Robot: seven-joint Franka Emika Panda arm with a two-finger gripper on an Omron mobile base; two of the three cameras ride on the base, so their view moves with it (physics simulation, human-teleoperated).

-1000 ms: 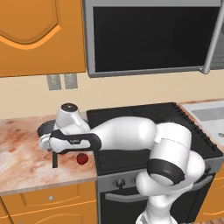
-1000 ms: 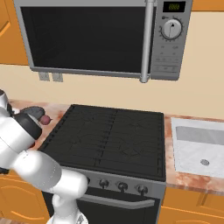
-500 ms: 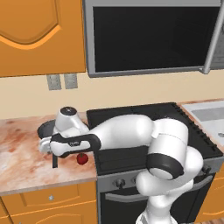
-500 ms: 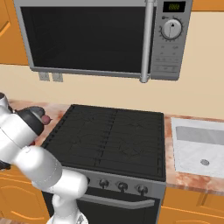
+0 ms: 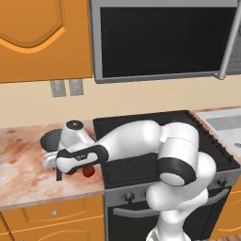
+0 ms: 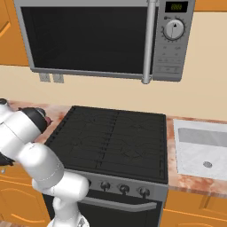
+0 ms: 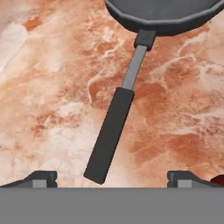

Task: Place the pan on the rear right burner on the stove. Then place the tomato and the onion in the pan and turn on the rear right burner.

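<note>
The dark grey pan lies on the marble counter left of the stove, its rim also seen past my hand. Its black handle points toward my gripper, which is open, one fingertip on each side of the handle's end and nothing held. The gripper hovers low over the counter. The red tomato sits just right of my hand, a sliver of it at the edge. A pinkish bit, likely the onion, peeks past my arm. The rear right burner is bare.
A microwave hangs above the stove, and knobs line its front panel. A sink lies to the right. Wooden cabinets hang over the counter, whose front edge is near my hand.
The arm has shifted only slightly while the hand stays low over the pan's handle. The pan and the tomato have not moved.
</note>
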